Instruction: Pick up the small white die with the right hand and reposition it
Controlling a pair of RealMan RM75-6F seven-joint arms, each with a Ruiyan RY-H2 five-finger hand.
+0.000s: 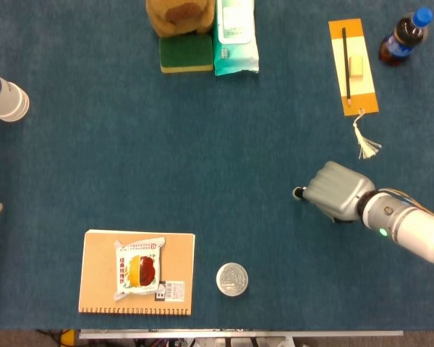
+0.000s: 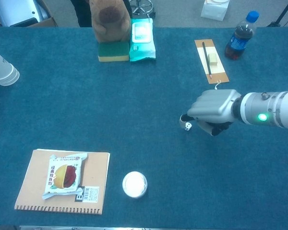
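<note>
Low over napped blue cloth, smooth grey right hand [image 2: 212, 109], fingertips [image 2: 184, 118] beside small white die [image 2: 187, 126].

Blue-carpeted table [image 2: 134, 96], grey floor [image 2: 177, 12] beyond

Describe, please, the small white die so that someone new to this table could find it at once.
Start at the orange bookmark near the table's far right edge, beside the cola bottle, and come towards the near edge to the grey right hand. The small white die lies on the blue cloth at its fingers. It is the only tiny white cube with black pips, far smaller than the round white tin.
</note>
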